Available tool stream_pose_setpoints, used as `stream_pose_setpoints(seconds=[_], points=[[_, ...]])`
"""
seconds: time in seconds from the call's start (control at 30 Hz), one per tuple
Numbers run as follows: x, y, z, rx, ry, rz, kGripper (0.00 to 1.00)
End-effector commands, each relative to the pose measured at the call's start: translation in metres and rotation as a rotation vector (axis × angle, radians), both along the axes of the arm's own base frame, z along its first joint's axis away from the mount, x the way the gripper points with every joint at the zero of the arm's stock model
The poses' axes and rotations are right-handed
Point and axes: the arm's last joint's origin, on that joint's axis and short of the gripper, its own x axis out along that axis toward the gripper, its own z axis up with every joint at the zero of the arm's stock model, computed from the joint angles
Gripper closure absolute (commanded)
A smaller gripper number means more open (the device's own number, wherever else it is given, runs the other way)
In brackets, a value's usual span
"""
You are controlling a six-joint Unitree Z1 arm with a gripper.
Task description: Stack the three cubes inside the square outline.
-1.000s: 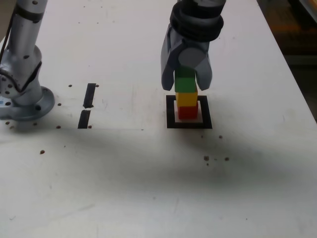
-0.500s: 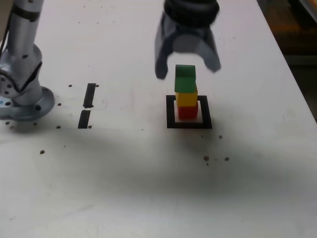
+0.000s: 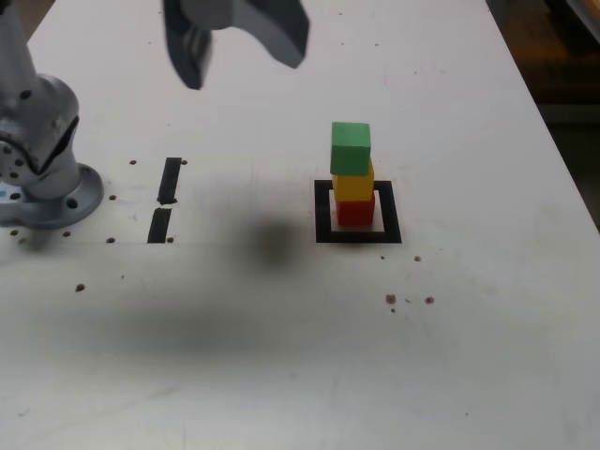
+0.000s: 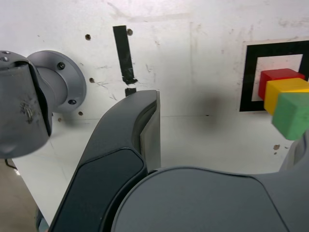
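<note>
The three cubes stand as one tower inside the square outline (image 3: 358,213): red cube (image 3: 355,212) at the bottom, yellow cube (image 3: 353,182) in the middle, green cube (image 3: 351,148) on top. The wrist view shows the same tower from above, with the red cube (image 4: 277,80), yellow cube (image 4: 286,92) and green cube (image 4: 292,115) over the square outline (image 4: 248,77). My gripper (image 3: 246,45) hangs open and empty high above the table, well off to the exterior view's left of the tower. Both fingers show in the wrist view.
The arm's grey base (image 3: 39,159) is bolted to the table at the exterior view's left. Two short black strips (image 3: 165,199) lie between the base and the outline. Small dark specks (image 3: 410,300) dot the white tabletop in front of the outline.
The gripper opened off the green cube, rose, and swung away to the exterior view's left. The tower stayed standing in the outline.
</note>
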Motion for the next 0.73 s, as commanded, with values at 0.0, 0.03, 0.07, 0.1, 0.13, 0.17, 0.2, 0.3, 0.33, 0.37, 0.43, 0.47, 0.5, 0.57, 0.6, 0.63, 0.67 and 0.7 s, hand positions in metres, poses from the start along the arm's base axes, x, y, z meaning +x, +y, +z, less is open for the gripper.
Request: stream_pose_setpoints(seconds=[0.0, 0.03, 0.07, 0.1, 0.13, 0.17, 0.2, 0.3, 0.33, 0.37, 0.43, 0.47, 0.5, 0.57, 0.6, 0.63, 0.67, 0.7], points=[[-0.05, 0.007, -0.024, 0.003, 0.057, 0.004, 0.0], [-0.058, 0.009, -0.032, -0.001, 0.056, 0.006, 0.0], [-0.066, 0.01, -0.039, -0.007, 0.054, 0.009, 0.0], [-0.073, 0.01, -0.046, -0.013, 0.05, 0.011, 0.0], [-0.079, 0.011, -0.053, -0.02, 0.047, 0.012, 0.0], [-0.084, 0.011, -0.06, -0.026, 0.046, 0.013, 0.0], [-0.088, 0.011, -0.068, -0.031, 0.046, 0.014, 0.0], [-0.092, 0.011, -0.091, -0.041, 0.063, 0.016, 0.0], [-0.093, 0.011, -0.099, -0.043, 0.072, 0.016, 0.0], [-0.093, 0.011, -0.105, -0.044, 0.081, 0.017, 0.0], [-0.094, 0.011, -0.115, -0.044, 0.095, 0.017, 0.0], [-0.095, 0.011, -0.119, -0.043, 0.101, 0.017, 0.0], [-0.096, 0.011, -0.121, -0.042, 0.107, 0.018, 0.0], [-0.1, 0.012, -0.126, -0.042, 0.116, 0.018, 0.0], [-0.104, 0.012, -0.129, -0.044, 0.121, 0.018, 0.0], [-0.107, 0.012, -0.132, -0.046, 0.123, 0.019, 0.0], [-0.109, 0.012, -0.135, -0.05, 0.124, 0.019, 0.0], [-0.112, 0.012, -0.137, -0.053, 0.123, 0.02, 0.0]])
